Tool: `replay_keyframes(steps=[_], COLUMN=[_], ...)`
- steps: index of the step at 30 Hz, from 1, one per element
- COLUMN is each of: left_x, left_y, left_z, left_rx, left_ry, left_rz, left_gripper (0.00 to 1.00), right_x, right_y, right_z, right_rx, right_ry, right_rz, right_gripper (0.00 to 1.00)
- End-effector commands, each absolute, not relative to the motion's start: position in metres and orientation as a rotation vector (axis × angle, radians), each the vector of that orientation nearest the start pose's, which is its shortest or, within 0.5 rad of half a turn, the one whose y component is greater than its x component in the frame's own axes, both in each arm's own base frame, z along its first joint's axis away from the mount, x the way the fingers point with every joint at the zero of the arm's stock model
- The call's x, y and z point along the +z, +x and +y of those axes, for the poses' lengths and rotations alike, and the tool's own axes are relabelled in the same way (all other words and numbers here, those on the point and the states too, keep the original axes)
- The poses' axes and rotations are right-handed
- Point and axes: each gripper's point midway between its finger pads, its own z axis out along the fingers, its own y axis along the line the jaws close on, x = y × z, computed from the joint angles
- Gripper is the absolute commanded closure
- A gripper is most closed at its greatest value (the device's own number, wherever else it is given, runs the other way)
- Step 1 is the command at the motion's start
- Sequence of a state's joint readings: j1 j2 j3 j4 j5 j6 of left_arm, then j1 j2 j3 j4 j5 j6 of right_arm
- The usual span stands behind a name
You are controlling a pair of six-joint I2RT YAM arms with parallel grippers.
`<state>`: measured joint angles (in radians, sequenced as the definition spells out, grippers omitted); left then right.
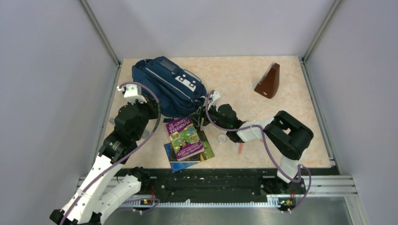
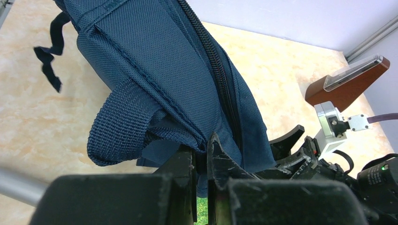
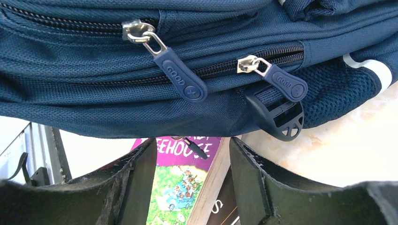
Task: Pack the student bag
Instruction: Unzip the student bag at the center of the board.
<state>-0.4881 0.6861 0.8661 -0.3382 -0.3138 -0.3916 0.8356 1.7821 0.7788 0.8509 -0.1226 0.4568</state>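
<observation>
The student bag (image 2: 178, 70) fabric is clamped in the left end effector (image 2: 202, 152). The right end effector (image 3: 191, 150) is parted, with zipper pulls (image 3: 180, 75) just ahead.

Brown wooden wedge (image 1: 268, 81) upright on marbled table (image 1: 234, 77).

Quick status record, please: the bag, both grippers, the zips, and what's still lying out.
bag: navy blue fabric backpack, lying far left
left gripper: shut on the backpack's edge fabric
right gripper: open, holding nothing, aimed at the zips
zips: two navy rubber zipper pulls, hanging just ahead of the right fingers
still out: purple-and-green paperback on top of other books, beside the bag; brown wooden metronome, far right
</observation>
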Motion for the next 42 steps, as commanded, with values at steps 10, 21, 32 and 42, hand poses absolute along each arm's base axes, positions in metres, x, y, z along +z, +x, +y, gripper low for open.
replay_keyframes(steps=[10,21,32,42], left_x=[0.363,0.36,0.356,0.306], left_y=[0.268,0.27,0.272,0.277], left_z=[-0.109,-0.11,-0.109,-0.114], left_rx=[-0.499,-0.492,-0.483,-0.438], left_ry=[-0.13,-0.114,-0.107,-0.066], left_rz=[1.575,1.579,1.593,1.726], left_gripper=[1.0,1.0,1.0,1.0], right_x=[0.129,0.131,0.127,0.118], right_y=[0.313,0.316,0.324,0.322], right_z=[0.412,0.423,0.425,0.378], right_rx=[1.08,1.062,0.981,0.767], right_ry=[-0.403,-0.462,-0.452,-0.43], right_rz=[1.705,1.686,1.728,1.921], right_gripper=[0.47,0.52,0.97,1.0])
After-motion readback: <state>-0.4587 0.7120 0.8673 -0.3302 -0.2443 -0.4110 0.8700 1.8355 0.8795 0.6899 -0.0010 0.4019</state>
